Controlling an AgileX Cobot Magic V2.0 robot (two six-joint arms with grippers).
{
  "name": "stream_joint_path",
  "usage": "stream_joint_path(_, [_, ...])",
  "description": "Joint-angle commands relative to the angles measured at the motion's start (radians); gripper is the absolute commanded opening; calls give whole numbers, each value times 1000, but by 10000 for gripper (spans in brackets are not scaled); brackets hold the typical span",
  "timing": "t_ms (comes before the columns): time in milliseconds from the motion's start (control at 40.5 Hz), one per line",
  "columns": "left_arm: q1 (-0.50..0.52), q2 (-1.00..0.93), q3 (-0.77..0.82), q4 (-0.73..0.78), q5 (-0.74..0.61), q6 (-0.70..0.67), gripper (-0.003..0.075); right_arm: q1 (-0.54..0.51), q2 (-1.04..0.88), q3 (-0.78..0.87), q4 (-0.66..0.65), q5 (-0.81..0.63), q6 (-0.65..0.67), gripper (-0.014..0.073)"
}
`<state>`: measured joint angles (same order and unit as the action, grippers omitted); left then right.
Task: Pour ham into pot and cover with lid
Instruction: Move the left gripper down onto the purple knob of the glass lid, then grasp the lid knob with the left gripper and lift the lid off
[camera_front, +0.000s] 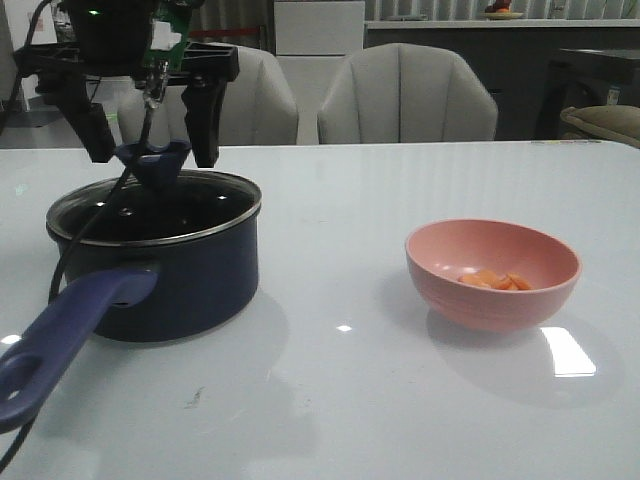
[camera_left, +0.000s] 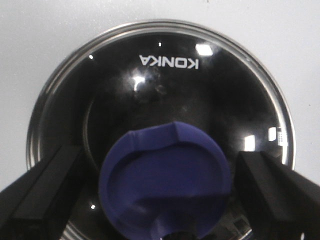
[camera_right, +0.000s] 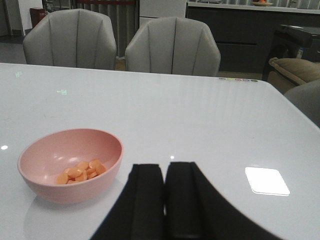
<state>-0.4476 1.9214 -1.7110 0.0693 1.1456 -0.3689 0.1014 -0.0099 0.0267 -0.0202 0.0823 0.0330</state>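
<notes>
White table (camera_front: 400, 400) bearing everything. At front-left, navy pot (camera_front: 190, 285), already capped by glass lid (camera_left: 165, 75). Straddling the lid's blue knob (camera_left: 165, 185), left gripper (camera_front: 152, 148), jaws spread wide, clear of it. Well to the right, pink bowl (camera_front: 450, 275) holding ham (camera_right: 80, 171). Near the bowl, right gripper (camera_right: 164, 200), jaws pressed together, empty.

1. You are looking at dim, grey, slightly grainy pictures in every view.
2. Overhead lights are glaring off the table (camera_front: 567, 352) as bright white patches.
3. Small highlights are glinting on the lid (camera_left: 200, 75).
4. The bowl (camera_front: 470, 290) is casting soft shadows.
5. The knob (camera_left: 165, 185), close to the left wrist camera, is blurring.
</notes>
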Motion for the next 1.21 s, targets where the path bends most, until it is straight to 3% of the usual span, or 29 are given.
stream_joint_path(0, [2, -45, -43, -15, -12, -15, 633, -6, -21, -5, -15, -90, -4, 149])
stream_joint_path(272, [12, -45, -43, -30, -1, -15, 371, -6, -21, -5, -15, -90, -4, 149])
stream_joint_path(346, [12, -45, -43, -30, 6, -15, 340, -6, -21, -5, -15, -90, -4, 149])
stream_joint_path(915, [12, -49, -126, -16, 29, -9, 333, -6, -21, -5, -15, -90, -4, 149])
stream_joint_path(1187, [30, -58, -157, 163, 123, 19, 333, -6, -21, -5, -15, -90, -4, 149])
